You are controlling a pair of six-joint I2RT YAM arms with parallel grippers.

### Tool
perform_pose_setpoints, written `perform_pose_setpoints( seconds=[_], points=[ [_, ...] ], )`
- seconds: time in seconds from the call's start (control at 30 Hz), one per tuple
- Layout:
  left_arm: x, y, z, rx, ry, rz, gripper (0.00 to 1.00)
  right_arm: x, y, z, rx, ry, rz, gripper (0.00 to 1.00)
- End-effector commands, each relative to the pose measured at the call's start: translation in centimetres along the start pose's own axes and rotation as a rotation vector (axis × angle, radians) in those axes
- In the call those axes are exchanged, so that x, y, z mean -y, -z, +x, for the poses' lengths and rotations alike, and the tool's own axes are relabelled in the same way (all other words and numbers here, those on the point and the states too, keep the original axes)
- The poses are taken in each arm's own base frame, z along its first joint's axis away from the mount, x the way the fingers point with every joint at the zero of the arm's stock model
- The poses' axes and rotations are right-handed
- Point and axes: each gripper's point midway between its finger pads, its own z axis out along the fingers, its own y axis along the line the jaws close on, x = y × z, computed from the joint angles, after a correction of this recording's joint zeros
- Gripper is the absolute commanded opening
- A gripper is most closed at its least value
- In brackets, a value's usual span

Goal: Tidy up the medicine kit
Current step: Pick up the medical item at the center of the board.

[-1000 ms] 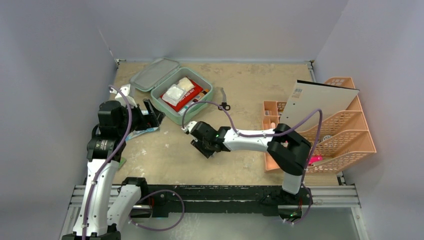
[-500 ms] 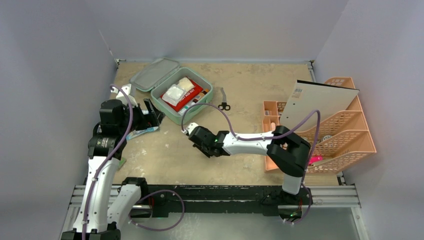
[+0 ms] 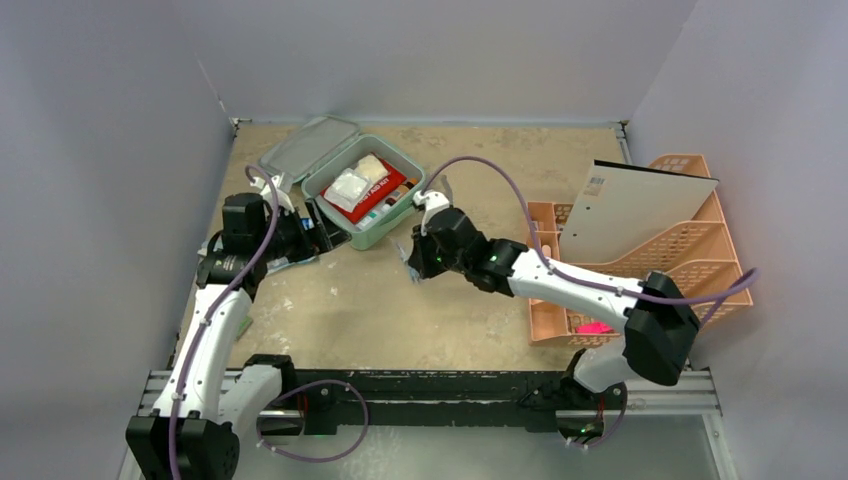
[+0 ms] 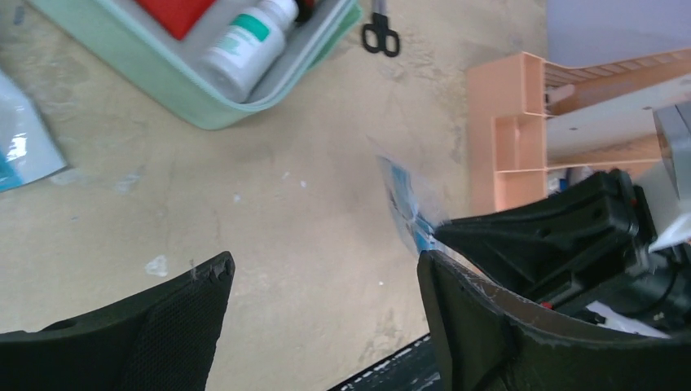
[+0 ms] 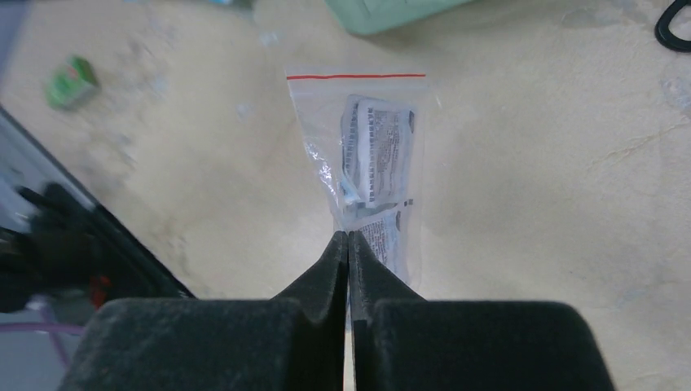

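Right hand (image 5: 349, 238), jaws pressed together on the lower edge of a clear zip bag (image 5: 371, 155) of sachets, has just pinched it and carried it off the table (image 3: 330, 300) toward the case. Left hand (image 4: 323, 265), fingers wide apart and empty, hovers just beside the medicine kit (image 3: 372, 238), which lies open at far left, lid (image 3: 300, 148) folded back. Handing the bag to the left hand appears next.

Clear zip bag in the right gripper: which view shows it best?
Right wrist. The clear zip bag sits mid-frame, flat-on, red seal strip and printed packets visible, pinched by the shut right gripper. Left wrist shows it nearly edge-on beside that gripper. Top external shows only a small sliver.
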Motion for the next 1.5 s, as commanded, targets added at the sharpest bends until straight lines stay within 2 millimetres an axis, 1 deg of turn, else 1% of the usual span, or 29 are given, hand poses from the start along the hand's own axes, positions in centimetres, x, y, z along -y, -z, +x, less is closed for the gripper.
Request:
perform_pose_setpoints(
  seconds=[0.0, 0.1, 0.2, 0.3, 0.37, 0.53, 0.63, 0.8, 0.93, 1.07, 1.13, 1.23, 1.4, 1.43, 1.47],
  points=[
    [4.3, 0.0, -1.2, 0.019, -0.001, 0.231, 0.81, -2.8, 1.5, -4.1, 0.129, -0.238, -0.162, 0.00],
    [5.6, -0.3, -1.5, -0.002, 0.033, 0.309, 0.81, -3.7, 2.2, -6.0, 0.198, -0.286, -0.208, 0.00],
    [6.5, -0.8, -1.9, -0.017, 0.077, 0.368, 0.80, -3.5, 2.3, -8.0, 0.280, -0.321, -0.193, 0.00],
    [6.6, -1.8, -1.9, -0.024, 0.085, 0.381, 0.81, -3.4, 2.5, -9.2, 0.328, -0.368, -0.186, 0.00],
    [6.9, -2.6, -1.7, -0.042, 0.092, 0.385, 0.80, -3.5, 2.6, -9.6, 0.343, -0.383, -0.196, 0.00],
    [8.3, -4.4, -0.9, -0.053, 0.045, 0.354, 0.77, -3.9, 2.2, -9.9, 0.342, -0.390, -0.208, 0.00],
    [8.8, -5.0, -0.9, -0.050, 0.029, 0.335, 0.75, -4.0, 1.9, -9.5, 0.336, -0.382, -0.207, 0.00],
    [8.8, -5.4, -1.6, -0.030, 0.027, 0.292, 0.71, -4.0, 1.4, -9.2, 0.332, -0.368, -0.195, 0.00],
    [8.7, -5.9, -1.5, -0.042, 0.030, 0.282, 0.69, -4.3, 1.0, -9.1, 0.323, -0.356, -0.202, 0.00],
    [8.7, -6.3, -1.3, -0.058, 0.032, 0.275, 0.64, -4.5, 0.9, -9.1, 0.324, -0.345, -0.205, 0.00],
    [8.8, -6.5, -1.2, -0.063, 0.031, 0.273, 0.59, -4.6, 0.9, -9.2, 0.327, -0.338, -0.203, 0.00],
    [9.0, -6.4, -1.4, -0.062, 0.025, 0.273, 0.47, -4.5, 0.7, -9.1, 0.327, -0.332, -0.193, 0.00],
    [9.4, -6.5, -1.6, -0.069, -0.028, 0.288, 0.07, -4.7, 0.1, -8.7, 0.306, -0.323, -0.200, 0.00],
    [9.5, -6.5, -1.7, -0.073, -0.041, 0.292, 0.02, -4.8, -0.1, -8.6, 0.298, -0.318, -0.205, 0.00],
    [9.7, -6.4, -2.0, -0.073, -0.061, 0.298, 0.00, -4.9, -0.1, -8.4, 0.290, -0.315, -0.210, 0.01]
  ],
)
